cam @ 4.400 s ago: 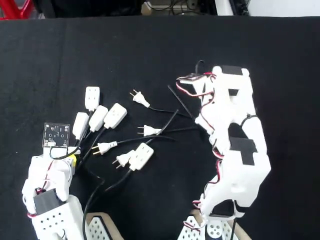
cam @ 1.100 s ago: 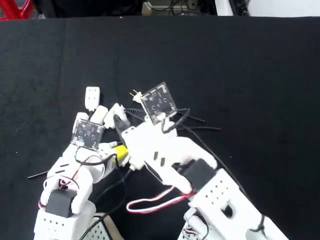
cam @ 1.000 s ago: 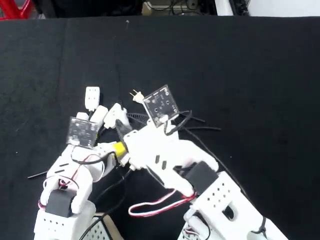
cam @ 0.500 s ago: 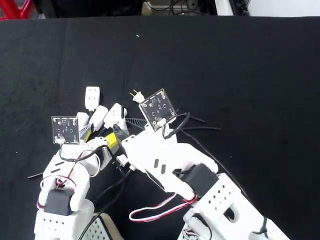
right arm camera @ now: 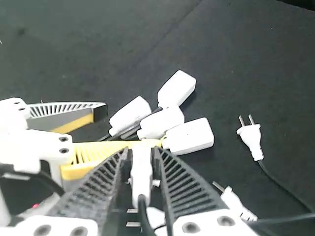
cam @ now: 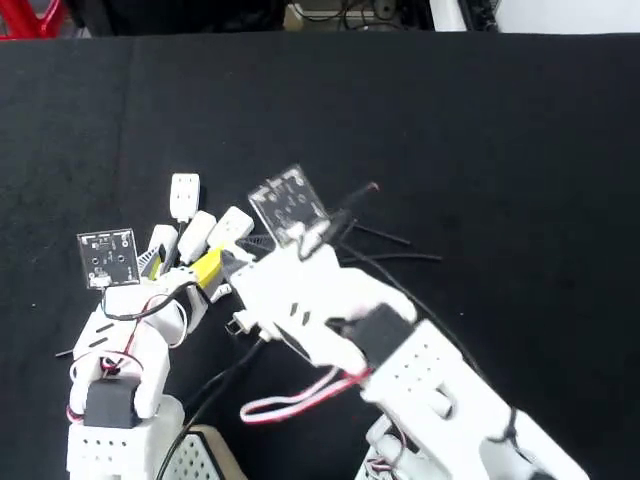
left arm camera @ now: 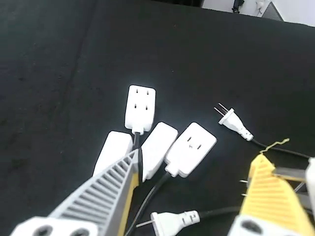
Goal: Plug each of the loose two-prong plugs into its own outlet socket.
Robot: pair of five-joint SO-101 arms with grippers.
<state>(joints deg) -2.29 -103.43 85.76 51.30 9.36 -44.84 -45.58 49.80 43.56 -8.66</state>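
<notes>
Right wrist view: the right gripper (right arm camera: 141, 153) clenches a white corded connector (right arm camera: 141, 177), plug or socket unclear, just near of the socket cluster (right arm camera: 160, 122) on the left of the table (cam: 500, 150), likely for mating. The left gripper (left arm camera: 197, 160) gapes released beside it, apparently ready to steady a socket.

The high camera looks steeply down over the whole table (cam: 500, 120), while both wrist cameras face away from the arms, close above the same left-side sockets (left arm camera: 158, 141).

The right arm (cam: 330, 310) swung over, jaws now apparently clamping a plug (right arm camera: 141, 174).
</notes>
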